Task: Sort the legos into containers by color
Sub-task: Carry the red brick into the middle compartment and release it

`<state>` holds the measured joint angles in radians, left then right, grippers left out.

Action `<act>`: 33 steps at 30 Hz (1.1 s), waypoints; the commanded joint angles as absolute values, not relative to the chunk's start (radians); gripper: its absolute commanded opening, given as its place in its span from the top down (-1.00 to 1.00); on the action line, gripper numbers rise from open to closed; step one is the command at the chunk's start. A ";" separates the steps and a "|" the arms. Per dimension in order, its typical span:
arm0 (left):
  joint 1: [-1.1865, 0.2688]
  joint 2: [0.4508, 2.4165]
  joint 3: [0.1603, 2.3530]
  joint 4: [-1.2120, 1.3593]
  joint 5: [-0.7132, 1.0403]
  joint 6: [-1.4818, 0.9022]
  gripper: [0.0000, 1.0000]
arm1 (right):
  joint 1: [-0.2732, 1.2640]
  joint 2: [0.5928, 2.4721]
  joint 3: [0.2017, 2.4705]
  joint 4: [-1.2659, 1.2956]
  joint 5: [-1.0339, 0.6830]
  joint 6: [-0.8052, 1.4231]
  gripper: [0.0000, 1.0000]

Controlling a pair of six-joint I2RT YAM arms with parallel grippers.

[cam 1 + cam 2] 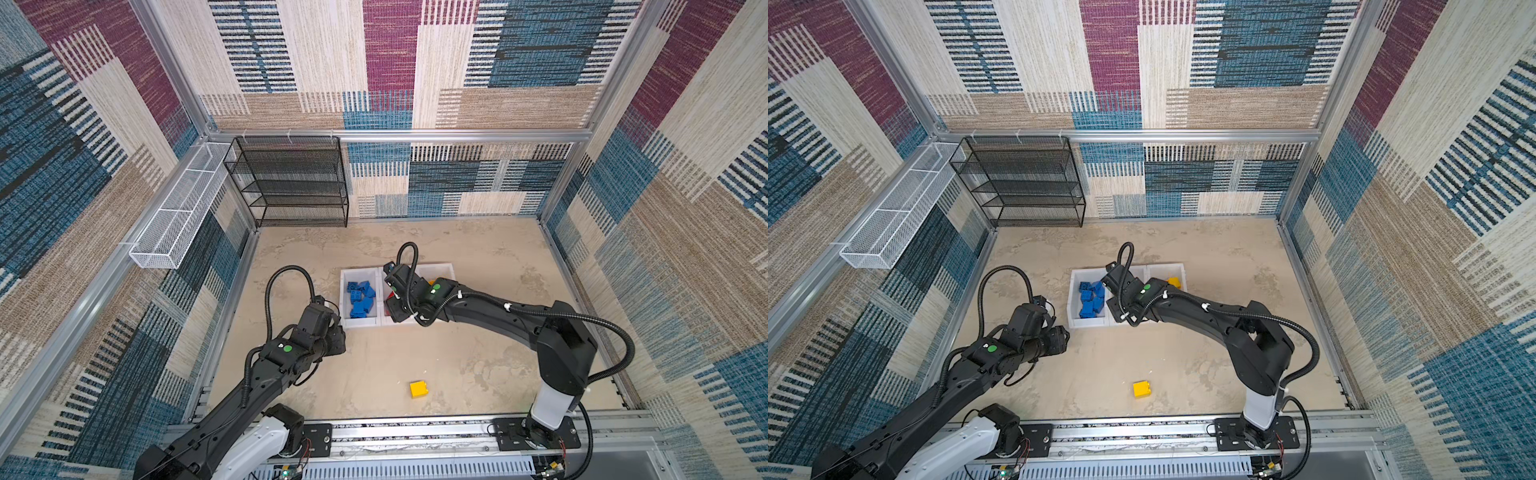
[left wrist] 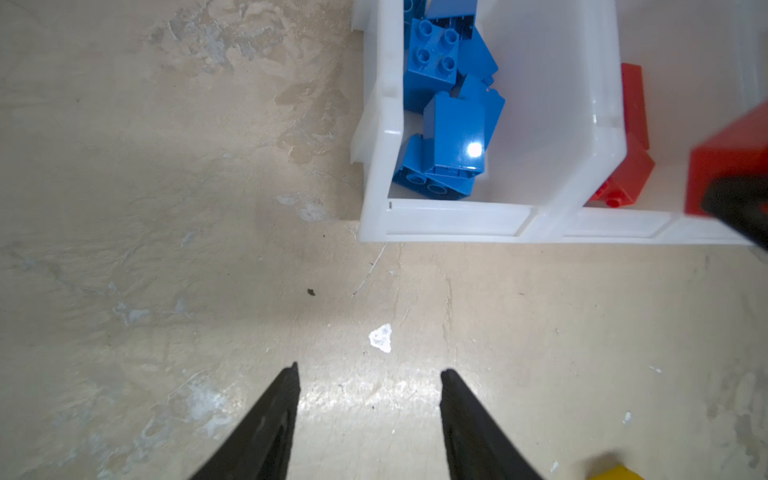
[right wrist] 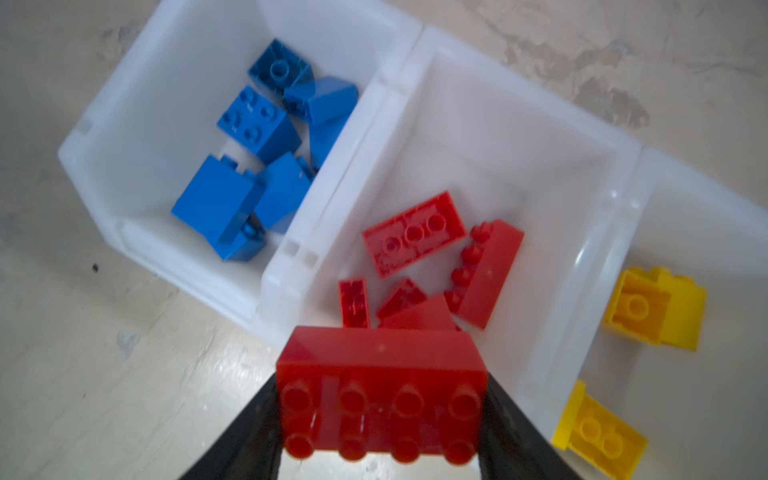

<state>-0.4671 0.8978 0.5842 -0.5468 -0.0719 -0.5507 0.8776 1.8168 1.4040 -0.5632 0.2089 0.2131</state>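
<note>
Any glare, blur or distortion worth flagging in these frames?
Left wrist view: glare spot on a blue brick; the held red brick at the edge is smeared. Right wrist view: soft throughout. Both top views: evenly lit, wide-angle splay toward the edges.

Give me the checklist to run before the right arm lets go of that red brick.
1. Grip: red brick clamped in right gripper: ok.
2. Target: middle bin holds only red bricks: ok.
3. Held brick wholly inside that bin's front wall: cannot tell.
4. No red visible in blue bin or yellow bin: ok.
5. Other arm: left gripper open, empty, apart from the bins: ok.
6. Sorting finished: not ok; a yellow brick lies loose on the table.
</note>
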 commanded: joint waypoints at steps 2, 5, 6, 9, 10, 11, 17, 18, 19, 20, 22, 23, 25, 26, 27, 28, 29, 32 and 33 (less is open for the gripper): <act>-0.467 0.871 0.570 -0.561 -0.052 -0.576 -0.15 | 0.834 1.890 1.485 -0.527 0.189 0.180 -0.17; -0.468 0.849 0.556 -0.559 -0.042 -0.582 -0.15 | 0.810 1.928 1.514 -0.529 0.172 0.191 -0.23; -0.468 0.846 0.554 -0.560 -0.040 -0.584 -0.15 | 0.806 1.935 1.521 -0.530 0.169 0.196 -0.26; -0.468 0.840 0.548 -0.559 -0.031 -0.584 -0.15 | 0.797 1.950 1.538 -0.541 0.172 0.203 -0.41; -0.468 0.838 0.548 -0.559 -0.026 -0.584 -0.15 | 0.795 1.950 1.539 -0.541 0.171 0.205 -0.46; -0.468 0.838 0.547 -0.560 -0.025 -0.586 -0.15 | 0.796 1.947 1.537 -0.540 0.170 0.206 -0.51; -0.468 0.839 0.546 -0.553 -0.008 -0.577 -0.16 | 0.792 1.909 1.517 -0.532 0.172 0.215 -0.66; -0.468 0.839 0.546 -0.553 -0.005 -0.576 -0.15 | 0.790 1.903 1.512 -0.532 0.173 0.216 -0.66; -0.469 0.840 0.546 -0.551 -0.003 -0.574 -0.16 | 0.789 1.894 1.507 -0.532 0.174 0.217 -0.67; -0.469 0.839 0.546 -0.551 -0.001 -0.571 -0.15 | 0.786 1.884 1.501 -0.531 0.175 0.220 -0.67; -0.468 0.839 0.546 -0.551 0.003 -0.566 -0.16 | 0.780 1.862 1.484 -0.525 0.174 0.227 -0.67; -0.471 0.839 0.547 -0.548 0.007 -0.564 -0.16 | 0.776 1.848 1.475 -0.523 0.173 0.232 -0.67; -0.474 0.839 0.547 -0.538 0.025 -0.556 -0.16 | 0.768 1.817 1.455 -0.517 0.170 0.242 -0.68; -0.480 0.842 0.546 -0.531 0.033 -0.552 -0.16 | 0.763 1.798 1.441 -0.515 0.170 0.248 -0.68; -0.485 0.844 0.546 -0.524 0.039 -0.549 -0.16 | 0.759 1.780 1.426 -0.510 0.170 0.254 -0.69; -0.496 0.848 0.546 -0.515 0.046 -0.546 -0.16 | 0.752 1.757 1.407 -0.506 0.172 0.261 -0.69; -0.510 0.854 0.546 -0.507 0.050 -0.544 -0.16 | 0.745 1.732 1.385 -0.502 0.174 0.269 -0.69; -0.571 0.881 0.550 -0.476 0.052 -0.532 -0.15 | 0.714 1.659 1.314 -0.494 0.175 0.298 -0.70; -0.605 0.892 0.553 -0.463 0.043 -0.526 -0.16 | 0.700 1.629 1.284 -0.491 0.175 0.309 -0.70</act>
<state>-0.5598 0.8742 0.5468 -0.5121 0.0326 -0.5598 0.7219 1.6787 1.3277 -0.5163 0.1680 0.2642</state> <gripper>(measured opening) 0.577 0.849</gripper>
